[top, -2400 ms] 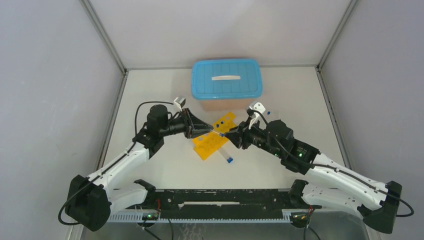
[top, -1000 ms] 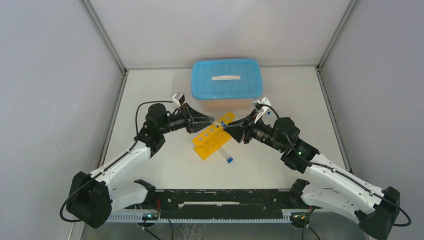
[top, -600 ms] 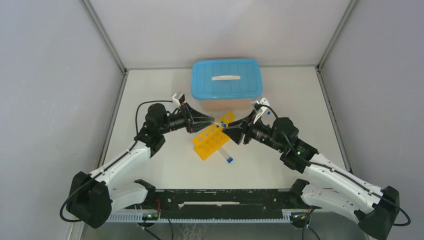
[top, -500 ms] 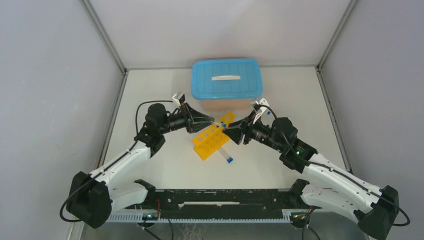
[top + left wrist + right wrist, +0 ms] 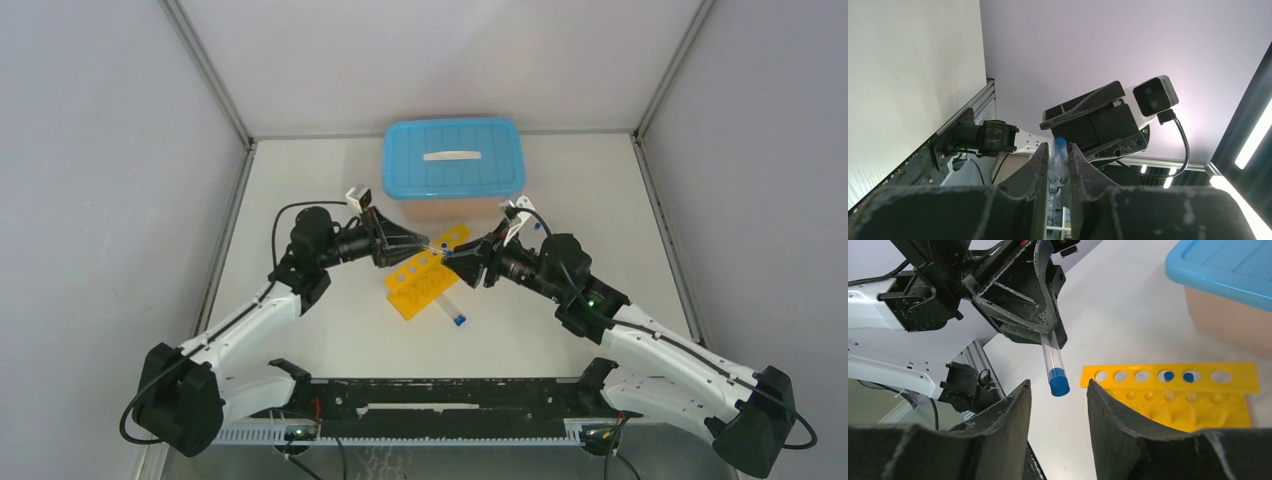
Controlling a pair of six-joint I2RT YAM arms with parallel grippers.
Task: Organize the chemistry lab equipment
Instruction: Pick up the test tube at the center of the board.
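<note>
My left gripper (image 5: 428, 246) (image 5: 1057, 150) is shut on a clear blue-capped tube (image 5: 1058, 162) (image 5: 1054, 360) and holds it level above the table, cap end toward the right arm. My right gripper (image 5: 453, 257) (image 5: 1058, 385) is open. Its fingers stand on either side of the blue cap (image 5: 1059, 381), apart from it. Below lies the yellow rack (image 5: 425, 278) (image 5: 1173, 395) with round holes; two blue-capped tubes (image 5: 1169, 375) (image 5: 1188, 377) sit in neighbouring holes. Another tube (image 5: 453, 311) lies on the table in front of the rack.
A box with a blue lid (image 5: 453, 158) (image 5: 1228, 270) stands behind the rack at the back of the white table (image 5: 330, 180). Grey walls close in the left, right and far sides. A black rail (image 5: 440, 395) runs along the near edge between the arm bases.
My right gripper has opened wider and edged left until its fingers flank the cap of the tube. The left gripper has risen a little with the tube in it.
</note>
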